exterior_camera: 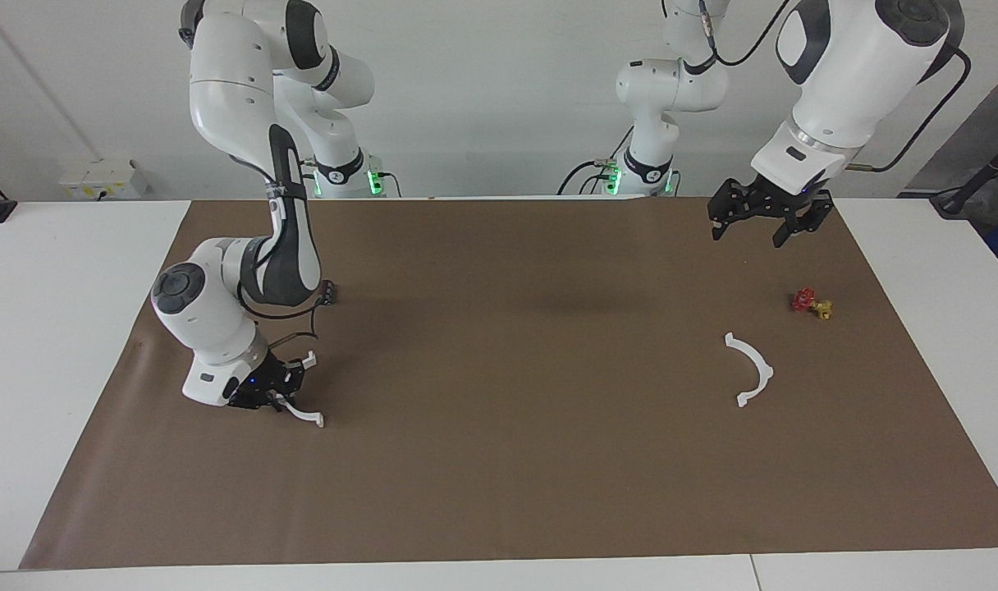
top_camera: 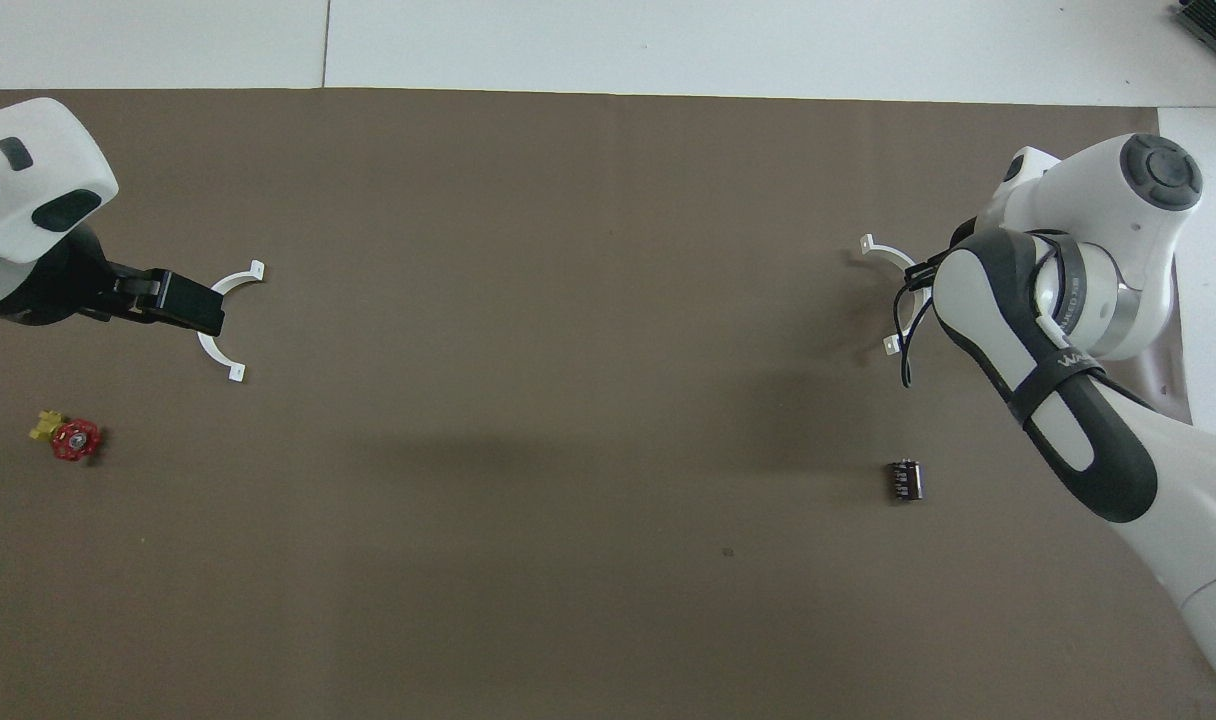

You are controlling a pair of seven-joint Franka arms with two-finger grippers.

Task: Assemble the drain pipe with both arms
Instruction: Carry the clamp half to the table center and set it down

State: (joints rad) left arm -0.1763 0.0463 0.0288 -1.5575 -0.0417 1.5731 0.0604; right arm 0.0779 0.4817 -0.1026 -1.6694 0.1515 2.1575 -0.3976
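A brown mat covers most of the white table, leaving bare white strips at both ends and along the edge farthest from the robots; its whole middle lies open, with wide room between the two arms. There are two white half-ring pieces of the drain pipe, well apart. One half-ring lies flat toward the left arm's end of the table, untouched, its open side facing the middle of the mat. The other half-ring sits at the right arm's end, close to the mat's side edge, where the right gripper is pressed together on it, pinching its curve low at the mat while one tabbed end sticks out free. In the overhead view the right arm hides only the middle of this piece, and its two tabbed tips show. The left gripper hangs in the air with its fingers spread, holding nothing, over the mat near the free half-ring; the left arm waits. One small red and yellow valve lies on the mat, nearer to the robots than the free half-ring. One small black cylinder lies near the right arm, nearer to the robots than the held piece.
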